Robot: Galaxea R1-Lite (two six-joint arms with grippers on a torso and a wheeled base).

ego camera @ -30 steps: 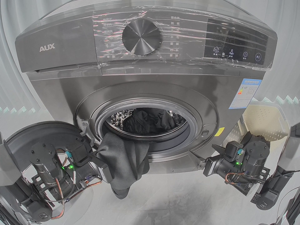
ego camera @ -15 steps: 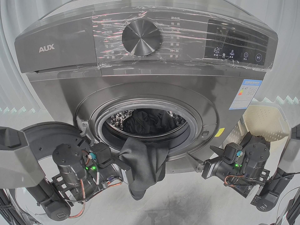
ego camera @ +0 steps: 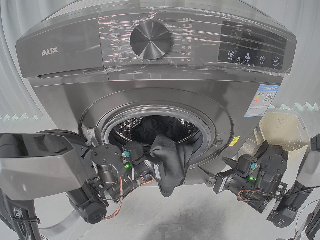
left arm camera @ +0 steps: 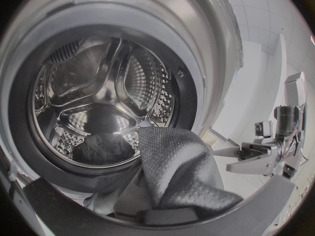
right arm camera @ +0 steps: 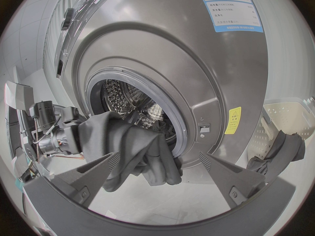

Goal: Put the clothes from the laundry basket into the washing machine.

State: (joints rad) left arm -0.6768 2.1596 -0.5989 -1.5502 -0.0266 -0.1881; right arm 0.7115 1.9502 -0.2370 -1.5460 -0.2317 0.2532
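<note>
The left hand (ego camera: 159, 171) is closed on a dark grey garment (ego camera: 171, 164), its fingers buried in the folds. It sits just in front of the lower lip of the washing machine's (ego camera: 156, 84) round opening. The garment's upper part lies against that lip, and the rest hangs down the machine's front toward the floor. In the left wrist view the cloth (left arm camera: 177, 171) bunches up before the steel drum (left arm camera: 108, 82).

The right hand (ego camera: 204, 175) is empty, with its two fingers spread wide. It hangs low by the lower right edge of the opening, apart from the garment.

Inside the drum, a heap of black clothes (ego camera: 156, 129) lies on the bottom. To the right of the machine stands the cream laundry basket (ego camera: 286, 127), and another dark garment (right arm camera: 279, 151) is draped over its near rim.
</note>
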